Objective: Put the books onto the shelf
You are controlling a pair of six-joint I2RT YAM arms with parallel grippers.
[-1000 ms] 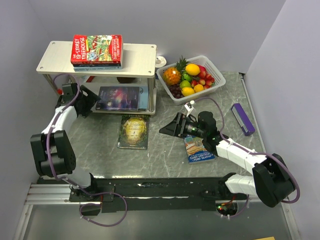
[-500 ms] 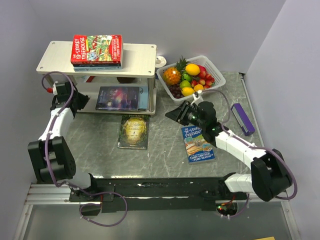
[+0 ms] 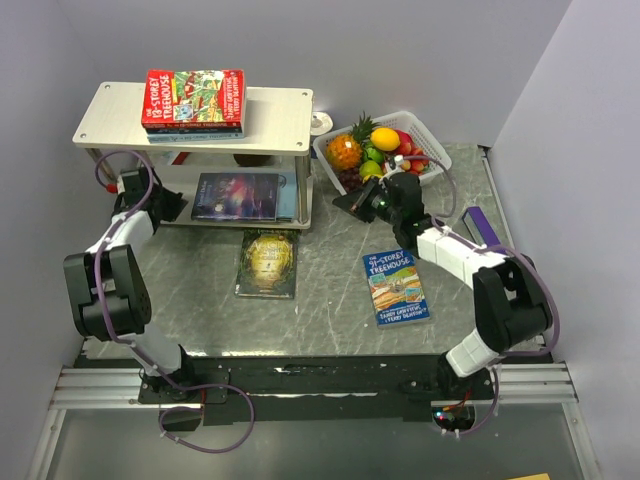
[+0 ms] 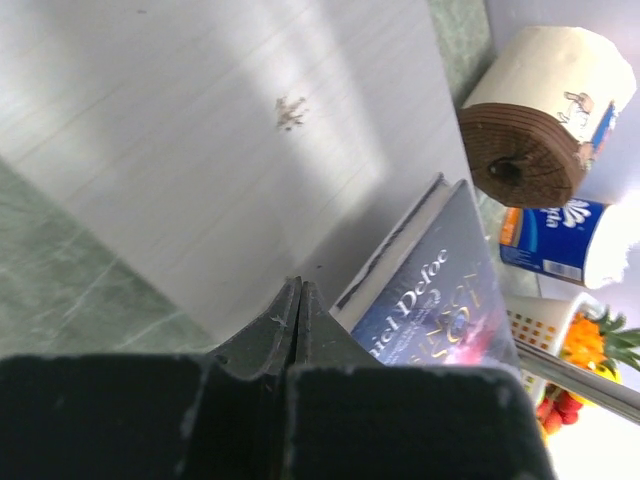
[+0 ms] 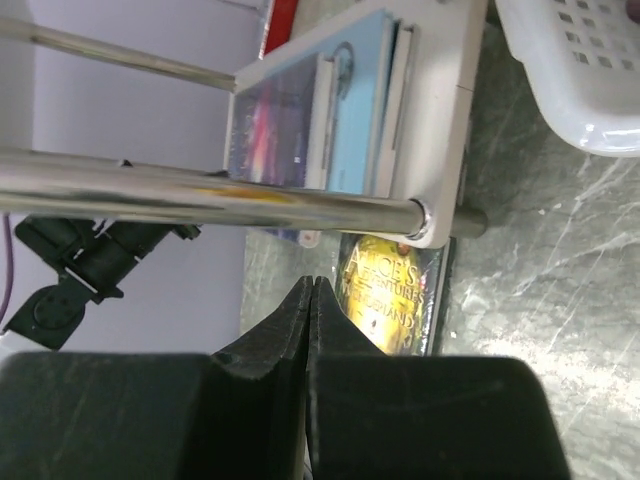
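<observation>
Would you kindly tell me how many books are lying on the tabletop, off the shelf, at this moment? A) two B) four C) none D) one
A: the green-gold book lies just in front of the shelf and the blue Treehouse book lies further right, both flat on the tabletop.

The top camera is looking down from above and behind the arms, taking in the worktop point(image 3: 330, 270) and shelf point(image 3: 195, 115). The left wrist camera is sitting close at the shelf's left end, facing along its lower board point(image 4: 200, 150). The right wrist camera is facing in from the shelf's right end. All three are sharing the galaxy book point(image 3: 237, 196).
</observation>
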